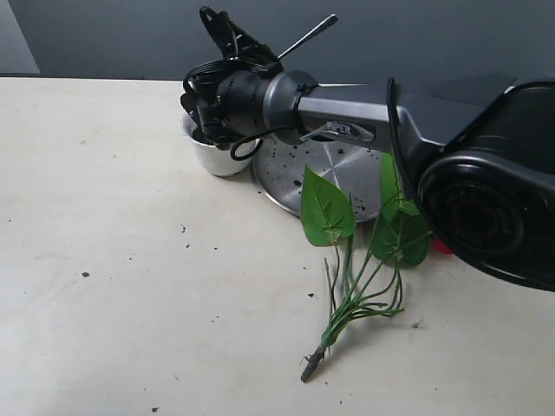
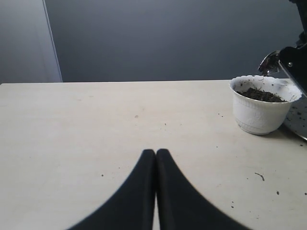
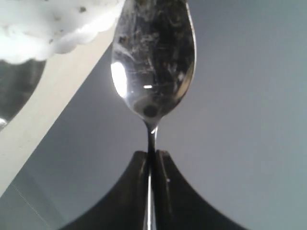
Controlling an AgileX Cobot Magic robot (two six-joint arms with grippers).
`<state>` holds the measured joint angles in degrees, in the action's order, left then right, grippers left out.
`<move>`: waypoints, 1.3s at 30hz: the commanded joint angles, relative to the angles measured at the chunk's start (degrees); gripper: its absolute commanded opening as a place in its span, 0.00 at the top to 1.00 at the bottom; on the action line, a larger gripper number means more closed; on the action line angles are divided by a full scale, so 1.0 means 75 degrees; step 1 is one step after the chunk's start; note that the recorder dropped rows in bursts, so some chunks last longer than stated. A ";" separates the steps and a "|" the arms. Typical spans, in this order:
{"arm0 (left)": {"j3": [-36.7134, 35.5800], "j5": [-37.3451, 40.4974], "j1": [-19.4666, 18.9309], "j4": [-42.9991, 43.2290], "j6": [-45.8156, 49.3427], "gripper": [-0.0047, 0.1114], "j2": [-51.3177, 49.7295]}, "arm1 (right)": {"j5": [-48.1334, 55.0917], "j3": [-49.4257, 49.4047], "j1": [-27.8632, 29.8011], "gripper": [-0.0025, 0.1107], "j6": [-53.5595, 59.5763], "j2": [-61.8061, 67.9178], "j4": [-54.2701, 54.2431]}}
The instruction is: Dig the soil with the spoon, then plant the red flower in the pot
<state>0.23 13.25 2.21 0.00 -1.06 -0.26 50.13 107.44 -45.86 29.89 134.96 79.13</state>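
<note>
Right claw point(image 3: 152, 154) tight around the spoon point(image 3: 153, 62), arm level across the plate point(image 1: 290, 178), wrist over the pot point(image 1: 217, 161).

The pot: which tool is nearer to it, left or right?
Right. The right tool, shut on the spoon, hangs right at the rim of the pot; the left tool rests shut, well back from the pot across the table.

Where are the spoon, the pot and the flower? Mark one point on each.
Spoon point(image 3: 153, 62): right wrist view, middle of its bowl.
Pot point(image 2: 259, 115): left wrist view, white outer wall.
Flower point(image 1: 327, 211): exterior view, large green leaf.
</note>
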 commanded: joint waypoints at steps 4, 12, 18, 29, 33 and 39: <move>-0.0030 0.0004 0.0037 -0.0050 -0.0003 0.95 0.0035 | -0.0793 0.0055 0.0148 0.98 0.0418 -0.0057 0.0244; -0.0030 0.0004 0.0037 -0.0050 -0.0003 0.95 0.0035 | -0.0827 0.0055 0.0163 0.98 0.1044 0.0022 -0.0046; -0.0030 0.0004 0.0037 -0.0050 -0.0003 0.95 0.0035 | -0.0913 0.0021 0.0163 0.98 0.1379 0.0119 -0.0023; -0.0030 0.0004 0.0037 -0.0050 -0.0003 0.95 0.0035 | -0.0788 0.0021 0.0163 0.98 0.2438 0.0173 -0.0852; -0.0030 0.0004 0.0037 -0.0050 -0.0003 0.95 0.0035 | -0.0915 0.0021 0.0148 0.98 0.2455 0.0277 -0.0814; -0.0030 0.0004 0.0037 -0.0050 -0.0003 0.95 0.0035 | -0.1206 0.0021 0.0024 0.98 0.2468 0.0504 -0.0801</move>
<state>0.23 13.25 2.21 0.00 -1.06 -0.26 42.12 107.44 -45.17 47.97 138.02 72.88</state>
